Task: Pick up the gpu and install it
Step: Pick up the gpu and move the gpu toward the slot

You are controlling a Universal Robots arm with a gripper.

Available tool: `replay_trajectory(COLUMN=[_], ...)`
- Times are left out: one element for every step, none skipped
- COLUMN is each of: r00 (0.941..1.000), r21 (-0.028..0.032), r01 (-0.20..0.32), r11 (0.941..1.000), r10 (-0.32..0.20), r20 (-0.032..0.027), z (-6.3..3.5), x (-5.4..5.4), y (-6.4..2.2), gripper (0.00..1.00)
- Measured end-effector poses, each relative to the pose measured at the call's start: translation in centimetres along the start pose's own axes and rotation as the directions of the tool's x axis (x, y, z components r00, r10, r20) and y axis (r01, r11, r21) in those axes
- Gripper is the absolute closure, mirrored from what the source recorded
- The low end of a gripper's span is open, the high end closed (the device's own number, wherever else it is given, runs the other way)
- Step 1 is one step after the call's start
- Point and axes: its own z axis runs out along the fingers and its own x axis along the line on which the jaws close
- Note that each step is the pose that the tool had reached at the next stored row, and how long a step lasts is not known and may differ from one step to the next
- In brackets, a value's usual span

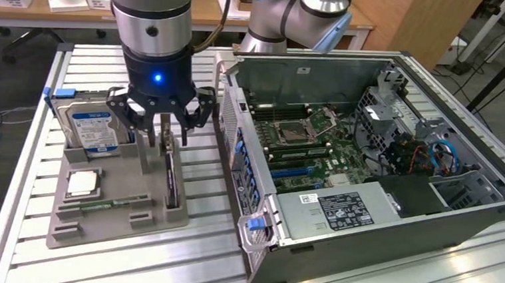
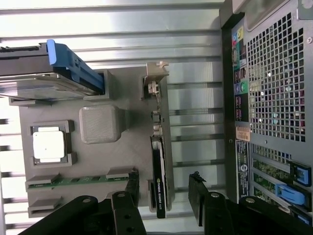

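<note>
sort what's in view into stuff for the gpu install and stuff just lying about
For the job: thin dark gpu card; open gripper over it; open dark computer case.
Lying about: silver hard drive; square silver processor; narrow green memory stick.

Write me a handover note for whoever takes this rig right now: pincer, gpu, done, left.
Pincer: open, low over the grey holder, one finger on each side of the gpu, nothing held.
Gpu: standing on edge in its holder slot.
Computer case: side open, on the exterior view's right of the holder.
Done: pincer lined up on the gpu.
Left: grasp, lift, install in the case.
</note>
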Motion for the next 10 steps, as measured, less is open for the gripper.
replay_trajectory(r00=[1.0,1.0,1.0,1.0,1.0,1.0,1.0,1.0,1.0,1.0], r21=[-0.0001,0.0,0.0,0.0,0.0,0.0,0.0,0.0,0.0,0.0], r01=[0.0,0.0,0.0,0.0,0.0,0.0,0.0,0.0,0.0,0.0], r11=[1.0,1.0,1.0,1.0,1.0,1.0,1.0,1.0,1.0,1.0], r10=[0.0,0.0,0.0,0.0,0.0,0.0,0.0,0.0,0.0,0.0], r20=[0.0,0.0,0.0,-0.0001,0.0,0.0,0.0,0.0,0.0,0.0], z=[0.05,0.1,0.14,0.19,0.24,0.28,0.32,0.37,0.42,0.47], x=[0.0,0.01,0.01,0.01,0.02,0.02,0.02,0.03,0.03,0.03], y=[0.0,0.0,-0.01,-0.01,-0.01,-0.01,-0.02,-0.02,-0.02,-0.02], gripper=[0.47,0.47,0.47,0.47,0.47,0.47,0.47,0.47,0.47,0.47])
